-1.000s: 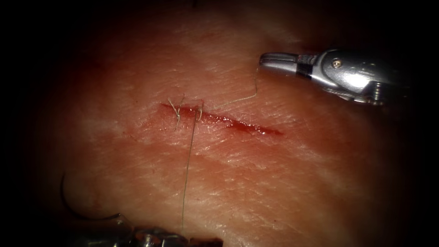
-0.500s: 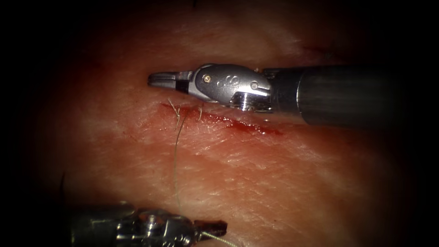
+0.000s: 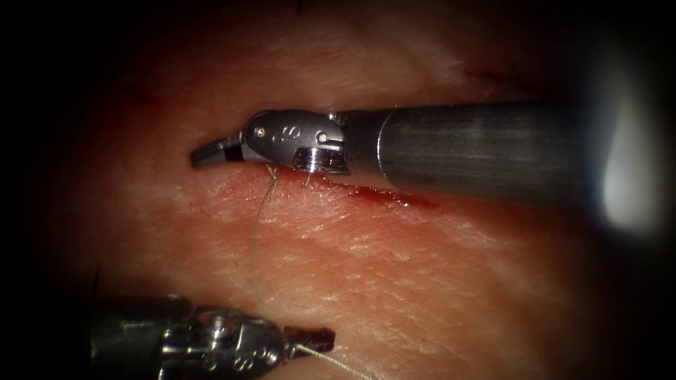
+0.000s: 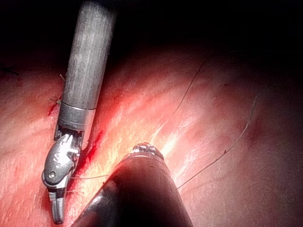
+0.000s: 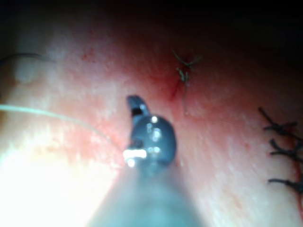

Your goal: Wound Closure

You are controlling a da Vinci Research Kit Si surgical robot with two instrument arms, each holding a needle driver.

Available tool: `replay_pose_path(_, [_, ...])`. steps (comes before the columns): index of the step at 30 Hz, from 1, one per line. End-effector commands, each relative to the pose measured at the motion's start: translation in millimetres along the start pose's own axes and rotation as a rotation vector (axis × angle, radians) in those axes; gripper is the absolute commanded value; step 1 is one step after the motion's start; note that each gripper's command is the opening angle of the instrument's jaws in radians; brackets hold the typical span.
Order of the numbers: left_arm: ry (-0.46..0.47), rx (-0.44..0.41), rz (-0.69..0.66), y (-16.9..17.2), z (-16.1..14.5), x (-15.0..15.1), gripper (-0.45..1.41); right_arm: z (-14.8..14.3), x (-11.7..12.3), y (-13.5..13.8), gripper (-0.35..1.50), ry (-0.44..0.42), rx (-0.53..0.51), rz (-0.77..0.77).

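Observation:
The cut (image 3: 384, 197) runs across the tissue (image 3: 422, 281) with red fluid in it. A knotted stitch (image 3: 271, 171) sits near its left end. My right tool (image 3: 206, 155) lies along the cut's upper edge with its jaws shut past the cut's left end; the short thread end seen at its tip earlier is hidden under it. Pale thread (image 3: 255, 232) runs from the stitch down toward my left tool (image 3: 315, 339), which is shut on the thread below the cut. More thread (image 3: 341, 362) trails from those jaws. Neither tool holds the needle. The right tool's jaws (image 4: 57, 213) (image 5: 135, 104) look shut.
Dark older stitches (image 5: 284, 151) lie on the tissue beside the knotted stitch (image 5: 184, 71). Loose thread (image 4: 222, 151) crosses the tissue near the left tool's shaft (image 4: 142, 198). The right tool's shaft (image 3: 479, 151) covers the cut's upper edge.
The right tool swept left from above the cut's right part to beyond its left end. The left tool came up into view. The thread below the stitch went from straight to curved.

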Motion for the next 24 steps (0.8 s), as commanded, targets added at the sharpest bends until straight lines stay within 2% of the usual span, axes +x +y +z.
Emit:
replay_pose_path(1, [-0.003, -0.001, 0.0, 0.1, 0.4, -0.3, -0.45, 1.0, -0.9, -0.5, -0.35, -0.003, 0.031, 0.015])
replay_pose_path(8, [-0.054, -0.003, -0.002, -1.6, -2.9, -3.1, -0.45, 1.8, -3.3, -3.8, -0.35, -0.021, 0.126, 0.039])
replay_pose_path(12, [-0.076, -0.007, -0.003, -2.2, -3.9, -5.0, -0.45, 1.0, -3.9, -5.2, -0.35, -0.022, 0.147, 0.044])
replay_pose_path(15, [-0.1, -0.019, -0.001, -2.7, -4.0, -6.6, -0.45, 0.1, -4.0, -6.3, -0.35, -0.027, 0.148, 0.049])
replay_pose_path(20, [-0.145, -0.042, 0.009, -4.5, -3.3, -9.4, -0.45, -1.0, -4.2, -7.9, -0.35, 0.01, 0.149, 0.051])
replay_pose_path(24, [-0.161, -0.045, 0.008, -6.0, -3.3, -10.6, -0.45, -1.4, -4.7, -8.9, -0.35, 0.009, 0.158, 0.059])
